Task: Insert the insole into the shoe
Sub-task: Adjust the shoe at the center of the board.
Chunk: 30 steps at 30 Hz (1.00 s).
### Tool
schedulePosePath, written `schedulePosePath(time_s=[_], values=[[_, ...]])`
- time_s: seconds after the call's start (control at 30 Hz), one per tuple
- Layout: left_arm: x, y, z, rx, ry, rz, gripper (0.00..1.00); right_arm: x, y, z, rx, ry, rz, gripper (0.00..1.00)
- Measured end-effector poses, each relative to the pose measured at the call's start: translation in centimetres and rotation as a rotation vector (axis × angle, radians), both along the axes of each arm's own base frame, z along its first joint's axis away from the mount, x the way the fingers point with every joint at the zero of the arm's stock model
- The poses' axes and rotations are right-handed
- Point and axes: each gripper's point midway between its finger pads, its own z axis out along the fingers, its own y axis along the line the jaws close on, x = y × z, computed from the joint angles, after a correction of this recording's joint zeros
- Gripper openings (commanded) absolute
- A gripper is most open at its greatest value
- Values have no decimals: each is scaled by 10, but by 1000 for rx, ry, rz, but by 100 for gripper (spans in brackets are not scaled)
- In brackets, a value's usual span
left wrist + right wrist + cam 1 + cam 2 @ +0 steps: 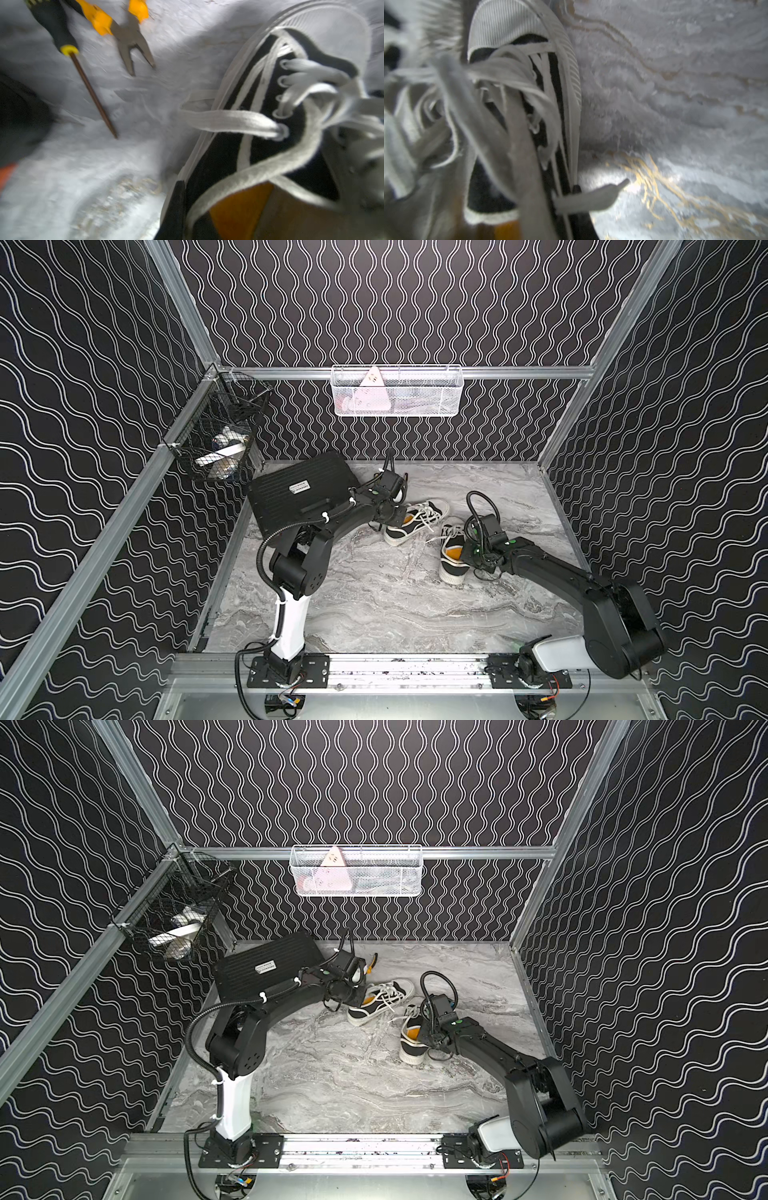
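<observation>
Step judged: seating the insole (454, 552), orange, already inside the near shoe (451, 572); far shoe (419, 516) shows orange too; left gripper (395, 517) at far heel, jaws together; right gripper (468, 556) at near collar, jaws together; any hold cannot be told; next: press heel flat, clear of laces (228, 120); pliers (128, 41), screwdriver (91, 91) near far shoe; table (374, 605) open frontward

You've got black walls (415, 302) with white wavy lines on three sides and an aluminium frame (519, 373). The floor (374, 605) is grey marble-look. A white mesh basket (436, 398) hangs on the back rail, a black wire basket (195, 456) in the corner. Light glints off the floor in the right wrist view.
</observation>
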Motion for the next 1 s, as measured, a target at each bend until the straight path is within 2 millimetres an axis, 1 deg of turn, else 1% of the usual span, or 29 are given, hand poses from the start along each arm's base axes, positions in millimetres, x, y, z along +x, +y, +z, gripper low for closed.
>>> schedulePosePath(time_s=[0.07,0.13,0.17,0.2,0.27,0.3,0.33,0.43,0.5,0.57,0.63,0.7,0.73,0.8,0.9,1.0], values=[[-13,-7,-3,-70,34,22,9,11,1,-4,5,-1,-15,0],[-29,-13,-8,-94,70,40,12,22,4,-7,14,-4,-22,0],[-36,-16,-11,-92,80,47,12,26,6,-8,21,-5,-22,0],[-41,-20,-11,-83,79,49,9,31,9,-10,27,-7,-23,0],[-44,-25,-9,-60,59,68,6,38,13,-11,38,-9,-21,0],[-43,-24,-8,-44,42,91,4,41,15,-11,42,-12,-20,0],[-43,-22,-8,-34,32,110,3,42,15,-11,44,-14,-19,0],[-38,0,-5,23,-18,224,1,40,14,-11,48,-19,-23,0],[-35,17,0,56,-57,307,1,37,12,-11,50,-17,-26,0],[-33,30,3,78,-85,381,3,36,10,-11,50,-17,-28,0],[-30,36,1,85,-97,438,4,37,12,-11,53,-16,-19,0],[-22,36,-7,86,-92,496,8,40,16,-11,56,-16,-6,0],[-19,34,-11,82,-87,515,12,42,18,-12,58,-18,-1,0],[-16,29,-19,74,-69,553,23,46,23,-13,63,-22,7,0],[-13,18,-17,35,-68,595,39,57,39,-13,71,-29,35,0],[-13,5,-16,-17,-47,607,46,72,57,-14,88,-40,61,0]])
